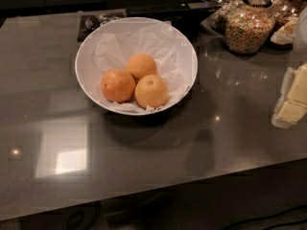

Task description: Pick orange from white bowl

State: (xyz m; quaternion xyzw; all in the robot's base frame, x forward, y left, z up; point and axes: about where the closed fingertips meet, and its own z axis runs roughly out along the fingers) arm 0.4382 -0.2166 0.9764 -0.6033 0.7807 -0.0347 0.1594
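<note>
The white bowl (184, 49), lined with crumpled white tissue, stands on the grey counter left of centre. Three round fruits lie in it. The orange (151, 91), the palest yellow-orange one with a small stem dimple, is at the front right of the bowl. A deeper reddish-orange fruit (117, 86) touches it on the left, and a slightly smaller one (140, 65) sits behind them. My gripper (292, 98), pale cream and white, shows at the right edge of the view, well to the right of the bowl and apart from it.
Glass jars of cereal (247, 28) stand at the back right, close behind the gripper. A dark tray with small items (96, 22) sits behind the bowl. The counter's front edge (158, 188) runs across the lower part of the view.
</note>
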